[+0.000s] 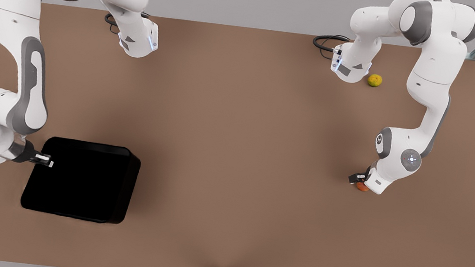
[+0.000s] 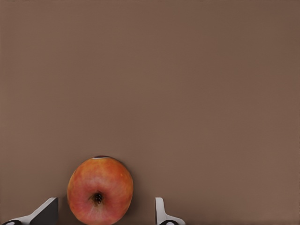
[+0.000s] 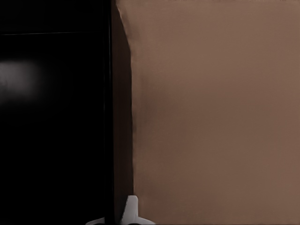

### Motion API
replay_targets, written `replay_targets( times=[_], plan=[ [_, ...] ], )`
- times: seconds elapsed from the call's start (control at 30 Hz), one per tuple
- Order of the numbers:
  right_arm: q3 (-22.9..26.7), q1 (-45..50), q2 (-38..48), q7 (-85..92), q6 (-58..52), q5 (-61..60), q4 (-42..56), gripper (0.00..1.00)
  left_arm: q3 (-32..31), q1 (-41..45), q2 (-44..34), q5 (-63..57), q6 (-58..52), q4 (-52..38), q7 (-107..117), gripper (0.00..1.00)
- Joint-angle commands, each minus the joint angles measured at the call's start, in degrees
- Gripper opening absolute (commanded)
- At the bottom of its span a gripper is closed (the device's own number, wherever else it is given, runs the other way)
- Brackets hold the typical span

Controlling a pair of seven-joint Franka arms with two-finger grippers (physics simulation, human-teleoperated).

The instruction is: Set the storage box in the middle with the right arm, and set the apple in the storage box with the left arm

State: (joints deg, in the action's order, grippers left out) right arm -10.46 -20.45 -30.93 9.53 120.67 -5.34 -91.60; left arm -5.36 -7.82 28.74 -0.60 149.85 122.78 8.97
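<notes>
The matte-black storage box (image 1: 82, 180) lies at the front view's lower left. My right gripper (image 1: 45, 160) sits on its left rim; in the right wrist view the gripper (image 3: 115, 213) is shut astride the box wall (image 3: 121, 140), with one white fingertip (image 3: 131, 210) against the wall's outside. At the front view's right, the small red-orange apple (image 1: 362, 187) rests on the table under my left gripper (image 1: 358, 182). The left wrist view has the apple (image 2: 100, 190) between the open fingers (image 2: 161, 213) of that gripper (image 2: 107, 213), with a gap on one side.
A yellow-green round fruit (image 1: 374, 80) lies at the far right of the brown table (image 1: 238, 129), close to the left arm's base. A wide stretch of bare tabletop separates the box from the apple.
</notes>
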Motion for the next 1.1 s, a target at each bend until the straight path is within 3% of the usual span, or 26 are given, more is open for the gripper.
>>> replay_targets(
  times=[0.0,0.13,0.23,0.77,1.07],
  plan=[
    [0.0,1.1,0.0,-0.3,-0.1,0.0,0.0,0.21,0.0,-0.1,0.0,0.0,0.0,0.0,0.0,0.99],
    [-0.2,11.0,0.3,-8.0,0.4,0.1,-0.6,0.21,0.0,0.0,0.0,0.0,0.0,0.0,0.0,0.99],
    [-3.2,14.6,0.2,-14.2,0.9,0.1,-0.6,0.21,0.0,0.0,0.0,0.0,0.0,0.0,0.0,0.99],
    [-2.5,40.7,-1.1,-41.3,1.0,0.2,3.4,0.21,0.0,-0.4,0.0,0.0,-0.4,0.2,-0.1,0.99],
    [-1.8,45.1,-6.9,-52.3,3.3,7.8,6.4,0.21,0.0,-0.4,0.0,0.0,-0.4,0.2,-0.1,0.99]
  ],
)
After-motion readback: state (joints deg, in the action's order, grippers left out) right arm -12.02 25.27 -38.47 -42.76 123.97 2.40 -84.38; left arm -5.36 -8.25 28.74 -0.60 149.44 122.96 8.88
